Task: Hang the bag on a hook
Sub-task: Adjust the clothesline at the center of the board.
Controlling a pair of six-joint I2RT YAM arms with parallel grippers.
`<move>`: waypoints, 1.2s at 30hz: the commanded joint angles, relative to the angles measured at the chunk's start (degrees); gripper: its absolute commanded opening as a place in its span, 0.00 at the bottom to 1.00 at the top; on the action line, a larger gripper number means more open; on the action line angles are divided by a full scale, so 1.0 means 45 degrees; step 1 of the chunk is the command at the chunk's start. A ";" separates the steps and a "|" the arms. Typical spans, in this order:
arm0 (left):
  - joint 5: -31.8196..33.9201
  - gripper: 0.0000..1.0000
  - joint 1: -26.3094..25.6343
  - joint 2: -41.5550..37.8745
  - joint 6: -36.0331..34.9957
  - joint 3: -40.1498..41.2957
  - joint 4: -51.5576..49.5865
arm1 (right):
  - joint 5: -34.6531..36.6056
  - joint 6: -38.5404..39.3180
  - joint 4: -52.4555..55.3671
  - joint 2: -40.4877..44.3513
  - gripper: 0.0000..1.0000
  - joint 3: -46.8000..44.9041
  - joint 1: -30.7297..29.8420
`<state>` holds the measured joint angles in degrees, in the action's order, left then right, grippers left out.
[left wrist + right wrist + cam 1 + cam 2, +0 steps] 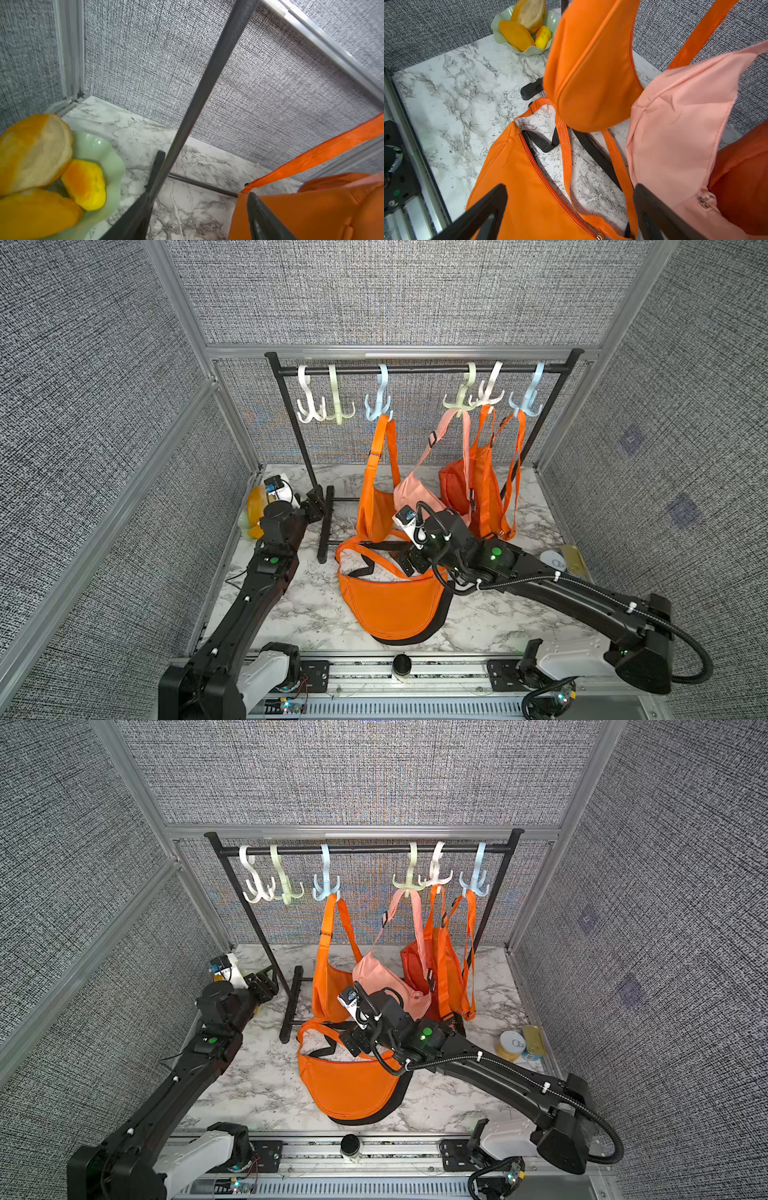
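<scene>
We list one orange bag [390, 605] [349, 1085]: crescent-shaped, of smooth matte fabric, with a zip [542, 178] along its upper seam and an orange webbing strap [564, 145] looped loosely toward the rack [415, 369]. A black strap [544, 143] and a black edge show from beneath it. It lies flat on the marble table [291, 614] just in front of the rack, below the hanging bags [376, 506], on no hook. The right gripper [409, 562] [570, 188] hangs over the bag's rack-side edge, fingers spread wide, grasping nothing. The left gripper [313, 502] [198, 195] sits beside the rack's foot, fingers apart, empty.
</scene>
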<state>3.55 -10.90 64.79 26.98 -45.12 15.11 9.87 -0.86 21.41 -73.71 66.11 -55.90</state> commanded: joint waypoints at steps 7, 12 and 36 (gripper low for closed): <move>0.1391 0.74 0.0150 0.3182 -0.3059 -0.2740 0.2071 | 0.0636 -0.0899 -0.0752 0.2078 0.98 -0.1798 -0.0058; 0.2101 0.71 0.0209 0.4324 -0.3436 -0.3337 0.2817 | 0.0802 -0.1092 -0.0771 0.2729 0.98 -0.2365 -0.0058; 0.2024 0.00 0.0245 0.4166 -0.4771 -0.3272 0.3487 | 0.1032 -0.1536 -0.0597 0.4155 0.98 -0.3515 -0.0059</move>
<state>10.55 -9.87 84.93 5.76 -59.57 29.58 14.66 -6.37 18.74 -55.24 50.48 -56.14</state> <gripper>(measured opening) 0.173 0.977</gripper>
